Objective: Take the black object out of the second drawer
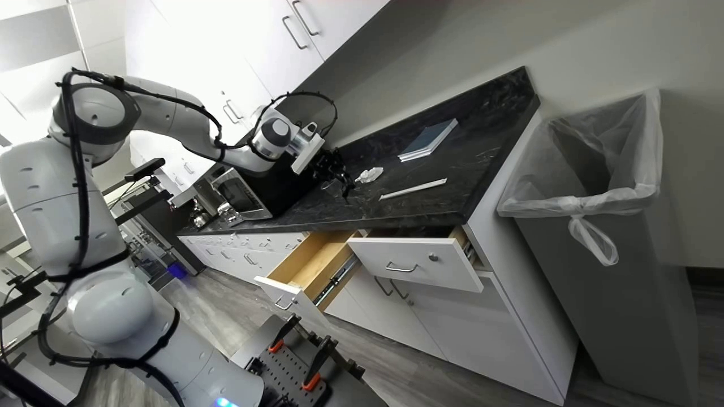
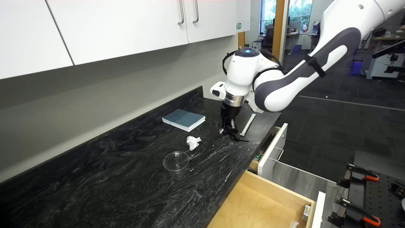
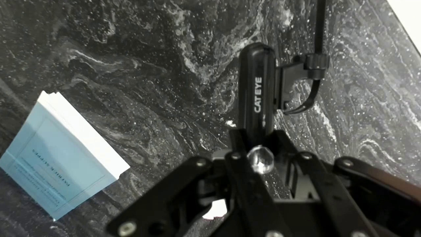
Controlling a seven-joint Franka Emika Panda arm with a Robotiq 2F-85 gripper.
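Note:
The black object [image 3: 257, 89], a small cylinder lettered CATEYE with a side clamp and strap, is gripped at its clear-lensed end by my gripper [image 3: 260, 141]. Both fingers press against its sides. In an exterior view the gripper [image 2: 228, 128] hangs over the dark countertop with the black object [image 2: 235, 137] projecting below it; whether it touches the counter I cannot tell. The second drawer [image 1: 328, 274], tan wood with a white front, is pulled out beneath the counter. Its bare floor [image 2: 253, 202] shows, with a pale item in the near corner.
Beside it a wider white drawer [image 1: 416, 261] stands partly out. On the counter lie a blue booklet [image 2: 183, 118], crumpled white paper [image 2: 193, 142], a clear cup [image 2: 176, 162] and a white stick [image 2: 248, 125]. A lined bin [image 1: 611, 271] stands past the counter's end.

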